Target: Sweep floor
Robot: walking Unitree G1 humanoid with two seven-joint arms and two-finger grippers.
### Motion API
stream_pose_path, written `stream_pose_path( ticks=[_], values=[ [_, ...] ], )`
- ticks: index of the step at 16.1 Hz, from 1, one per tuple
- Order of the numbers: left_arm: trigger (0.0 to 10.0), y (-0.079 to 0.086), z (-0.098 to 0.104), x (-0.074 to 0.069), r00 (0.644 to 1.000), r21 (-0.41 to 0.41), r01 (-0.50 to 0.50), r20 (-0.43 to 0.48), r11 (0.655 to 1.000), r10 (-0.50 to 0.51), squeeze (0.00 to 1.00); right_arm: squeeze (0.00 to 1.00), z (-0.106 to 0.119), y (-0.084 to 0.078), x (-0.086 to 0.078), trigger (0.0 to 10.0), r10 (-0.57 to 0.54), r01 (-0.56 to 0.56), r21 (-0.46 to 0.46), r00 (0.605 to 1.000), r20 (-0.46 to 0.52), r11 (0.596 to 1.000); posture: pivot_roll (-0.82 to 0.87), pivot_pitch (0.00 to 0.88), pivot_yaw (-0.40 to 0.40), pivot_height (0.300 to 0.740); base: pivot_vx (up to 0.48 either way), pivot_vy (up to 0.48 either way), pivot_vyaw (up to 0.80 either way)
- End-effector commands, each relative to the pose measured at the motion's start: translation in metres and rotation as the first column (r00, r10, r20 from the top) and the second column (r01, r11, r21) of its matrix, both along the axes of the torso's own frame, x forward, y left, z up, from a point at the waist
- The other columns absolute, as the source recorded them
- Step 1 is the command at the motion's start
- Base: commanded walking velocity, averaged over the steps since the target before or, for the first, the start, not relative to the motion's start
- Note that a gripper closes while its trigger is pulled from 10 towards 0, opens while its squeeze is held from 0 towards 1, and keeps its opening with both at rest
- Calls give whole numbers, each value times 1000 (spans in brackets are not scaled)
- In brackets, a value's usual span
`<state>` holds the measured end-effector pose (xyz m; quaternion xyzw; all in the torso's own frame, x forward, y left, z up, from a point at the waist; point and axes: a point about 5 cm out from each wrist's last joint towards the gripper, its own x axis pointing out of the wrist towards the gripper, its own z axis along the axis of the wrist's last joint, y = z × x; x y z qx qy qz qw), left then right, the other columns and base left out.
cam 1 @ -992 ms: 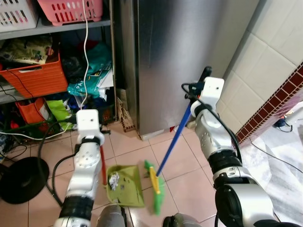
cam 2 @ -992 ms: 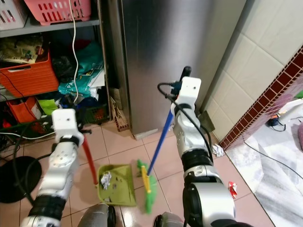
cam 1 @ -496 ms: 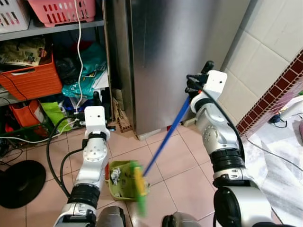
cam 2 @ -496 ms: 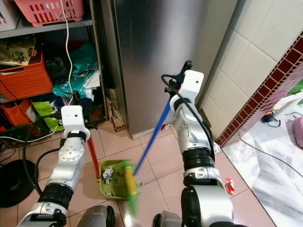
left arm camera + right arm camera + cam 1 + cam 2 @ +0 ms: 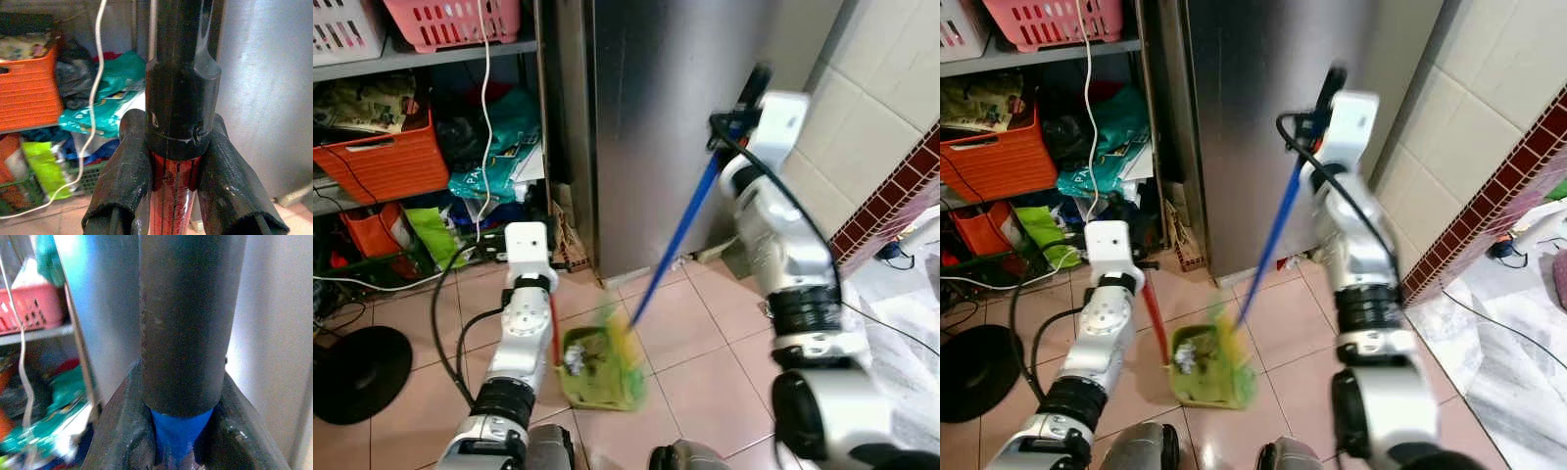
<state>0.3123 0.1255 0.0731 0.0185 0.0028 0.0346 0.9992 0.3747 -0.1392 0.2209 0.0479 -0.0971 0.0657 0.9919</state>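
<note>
Evidently the left gripper clamps the dustpan handle upright—bracing it—while the right gripper, clamped on the broom, drags bristles in.

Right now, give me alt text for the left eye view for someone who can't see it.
The right gripper holds a blue-handled broom, its blurred green head over a green dustpan with crumpled litter. The left gripper holds the dustpan's red handle. Behind them are a steel fridge and cluttered shelves.
</note>
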Motion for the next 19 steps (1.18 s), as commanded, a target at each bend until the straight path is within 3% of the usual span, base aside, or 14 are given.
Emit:
stream_pose_path(
  ticks=[1, 5, 9, 11, 17, 19],
  values=[
    [10000, -2, 9, 0, 998, 12, 25, 51, 1000, -26, 0, 0, 37, -4, -4, 10000, -17, 33, -84, 983, 182, 996, -83, 18, -31, 740, 0, 0, 0],
    [10000, 1, 10, -7, 998, 17, 27, 57, 1000, -28, 0, 0, 1, -27, -8, 10000, -143, 158, -178, 985, 92, 971, -69, 27, -28, 740, 0, 0, 0],
    [10000, 10, 11, -10, 998, 35, 4, 56, 999, -6, 0, 0, -37, -29, -23, 10000, -232, 227, -270, 973, 14, 936, -61, 52, -12, 740, 0, 0, 0],
    [10000, 8, 15, -9, 998, 42, 20, 60, 999, -22, 0, 0, -64, -30, -28, 10000, -269, 239, -210, 954, -130, 948, -49, 71, 1, 740, 0, 0, 0],
    [10000, 1, 14, -11, 998, 24, 57, 38, 998, -58, 0, 0, -86, -24, -34, 10000, -294, 292, -53, 906, -306, 955, -58, 74, 14, 740, 0, 0, 0],
    [10000, -6, 12, -11, 996, 4, 90, 23, 996, -90, 0, 0, -85, -17, -29, 10000, -264, 314, 87, 896, -358, 945, -60, 71, 12, 740, 0, 0, 0]
  ],
)
